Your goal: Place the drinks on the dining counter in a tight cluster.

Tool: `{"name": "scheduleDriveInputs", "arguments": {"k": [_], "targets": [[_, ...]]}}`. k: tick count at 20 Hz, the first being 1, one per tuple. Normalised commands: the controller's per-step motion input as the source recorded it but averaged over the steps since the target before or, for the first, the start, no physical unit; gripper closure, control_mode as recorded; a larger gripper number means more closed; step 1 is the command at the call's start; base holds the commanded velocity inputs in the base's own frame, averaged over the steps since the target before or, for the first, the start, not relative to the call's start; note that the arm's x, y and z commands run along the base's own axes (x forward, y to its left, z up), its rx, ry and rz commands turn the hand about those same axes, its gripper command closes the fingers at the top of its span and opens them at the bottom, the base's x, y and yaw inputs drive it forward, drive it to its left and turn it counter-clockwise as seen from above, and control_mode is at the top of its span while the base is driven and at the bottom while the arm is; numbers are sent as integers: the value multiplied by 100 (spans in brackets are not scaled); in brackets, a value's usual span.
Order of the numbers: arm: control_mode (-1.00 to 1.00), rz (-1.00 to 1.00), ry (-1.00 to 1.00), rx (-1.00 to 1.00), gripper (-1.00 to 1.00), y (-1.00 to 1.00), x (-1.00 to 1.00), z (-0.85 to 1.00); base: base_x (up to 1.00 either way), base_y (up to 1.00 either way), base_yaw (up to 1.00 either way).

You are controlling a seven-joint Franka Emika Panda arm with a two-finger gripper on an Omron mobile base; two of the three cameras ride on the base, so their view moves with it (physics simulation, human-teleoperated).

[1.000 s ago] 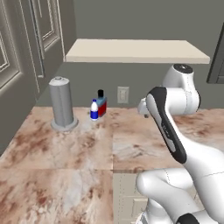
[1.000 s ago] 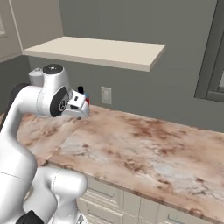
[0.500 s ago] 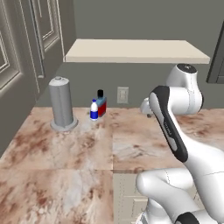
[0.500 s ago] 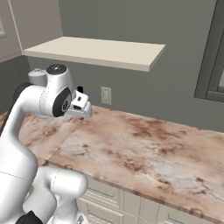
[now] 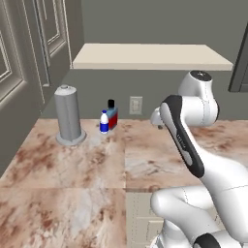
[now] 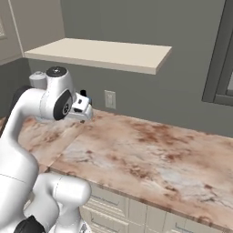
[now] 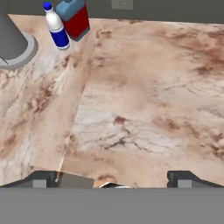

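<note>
A small blue-and-white bottle (image 5: pixel 104 122) (image 7: pixel 57 27) stands at the back of a marbled wall counter (image 5: pixel 72 169) over cream drawers. A red-and-blue container with a dark top (image 5: pixel 112 116) (image 7: pixel 75 17) stands right behind it, touching or nearly so. My gripper (image 7: pixel 113 181) (image 6: pixel 85 114) hovers above the counter to their right, well apart from both. It is open with nothing between its fingers. The amber-yellow bottle and the dining counter are out of view.
A tall grey cylinder on a round base (image 5: pixel 68 116) (image 7: pixel 11 41) stands left of the drinks. A cream shelf (image 5: pixel 150 55) (image 6: pixel 100 52) hangs over the back of the counter, with a wall outlet (image 5: pixel 135 104) beneath it. Bare counter (image 6: pixel 150 154) stretches right.
The arm's upper joints have shifted slightly while the hand stays in about the same place. The bottle and container have not moved.
</note>
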Motion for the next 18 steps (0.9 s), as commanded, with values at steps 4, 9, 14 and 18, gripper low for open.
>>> {"name": "scheduleDriveInputs", "arguments": {"k": [4, 9, 14, 18], "targets": [[-100, 17, 1, -4, -100, 79, 58, 1, 0, 0, 0], [-100, 19, 18, -15, -100, 45, 83, 8, 0, 0, 0], [-100, 9, 4, -9, -100, 8, 68, -16, 0, 0, 0], [-100, 0, 0, 0, -100, 26, 41, -42, 0, 0, 0]]}}
